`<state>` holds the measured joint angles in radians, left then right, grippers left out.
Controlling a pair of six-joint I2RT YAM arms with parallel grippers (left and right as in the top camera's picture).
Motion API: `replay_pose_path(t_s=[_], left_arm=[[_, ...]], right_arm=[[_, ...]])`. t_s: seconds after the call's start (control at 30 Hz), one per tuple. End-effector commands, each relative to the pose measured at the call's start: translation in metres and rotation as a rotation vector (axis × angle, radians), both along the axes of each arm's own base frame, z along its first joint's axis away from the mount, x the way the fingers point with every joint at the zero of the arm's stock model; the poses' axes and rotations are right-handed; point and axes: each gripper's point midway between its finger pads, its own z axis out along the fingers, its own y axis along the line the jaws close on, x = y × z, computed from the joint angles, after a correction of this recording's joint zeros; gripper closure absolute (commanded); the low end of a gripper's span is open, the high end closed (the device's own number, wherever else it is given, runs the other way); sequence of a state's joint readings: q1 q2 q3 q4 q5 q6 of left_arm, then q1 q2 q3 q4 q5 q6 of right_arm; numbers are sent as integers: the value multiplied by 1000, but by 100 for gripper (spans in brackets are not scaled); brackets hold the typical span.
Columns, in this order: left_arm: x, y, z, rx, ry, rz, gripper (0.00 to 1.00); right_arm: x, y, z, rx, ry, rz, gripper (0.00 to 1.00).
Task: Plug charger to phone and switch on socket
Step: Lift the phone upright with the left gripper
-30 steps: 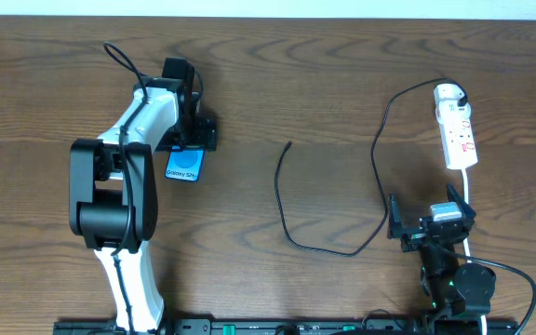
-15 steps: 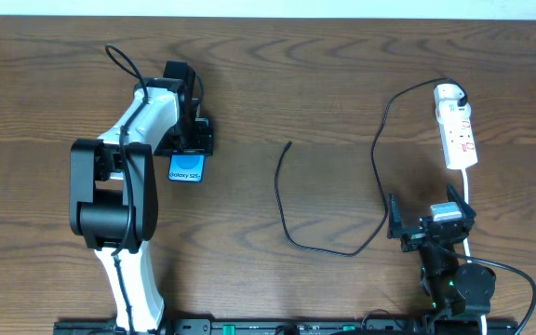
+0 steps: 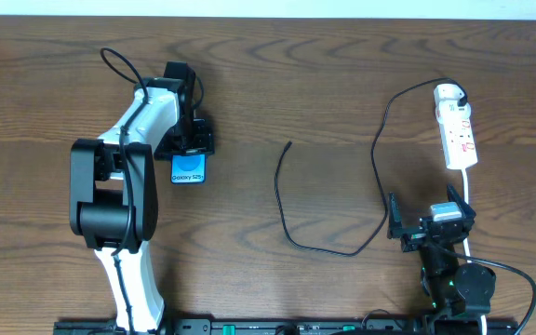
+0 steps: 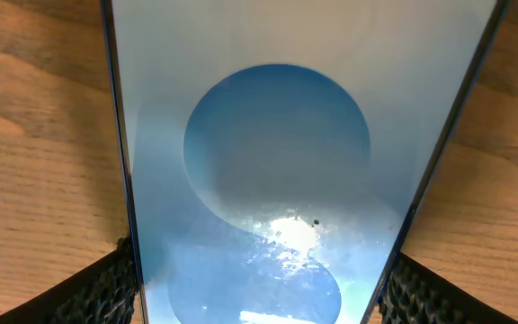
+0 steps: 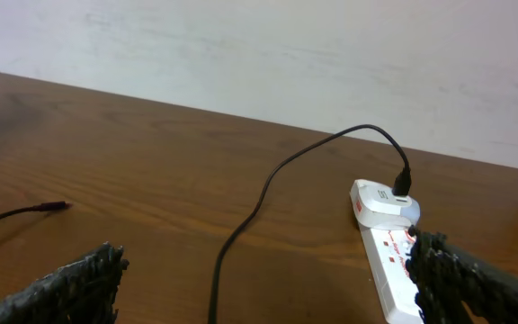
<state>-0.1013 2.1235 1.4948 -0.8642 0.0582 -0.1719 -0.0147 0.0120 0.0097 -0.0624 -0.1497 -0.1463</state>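
Pinching phone (image 4: 268, 135) edges, left jaws

Soft, even light from above fills every view, and shadows are faint. The phone (image 4: 277, 135) screen looks washed pale, with a white shine toward 6 o'clock. The table (image 3: 342, 93) looks sharp from overhead

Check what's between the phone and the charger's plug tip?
Nothing: bare table between phone and charger tip, seen in the overhead view.
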Motion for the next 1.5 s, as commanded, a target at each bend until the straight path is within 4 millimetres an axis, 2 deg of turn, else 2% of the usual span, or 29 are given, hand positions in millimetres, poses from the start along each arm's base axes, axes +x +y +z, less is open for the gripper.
replay_pose_path(t_s=[0.0,0.33,0.6,0.93,1.27,1.33,1.47], left_arm=[[-13,7,-27,52,73,82,18],[-5,7,-27,51,36,224,17],[-3,6,-28,49,28,233,17],[14,5,-28,34,-42,266,17],[21,4,-27,28,-67,267,17],[20,4,-28,28,-67,267,20],[20,4,-28,28,-66,267,30]], right_arm=[[0,2,-1,11,0,9,1],[0,2,-1,11,0,9,1],[0,2,-1,11,0,9,1],[0,2,-1,11,0,9,1],[0,2,-1,11,0,9,1],[0,2,-1,11,0,9,1],[0,2,-1,11,0,9,1]])
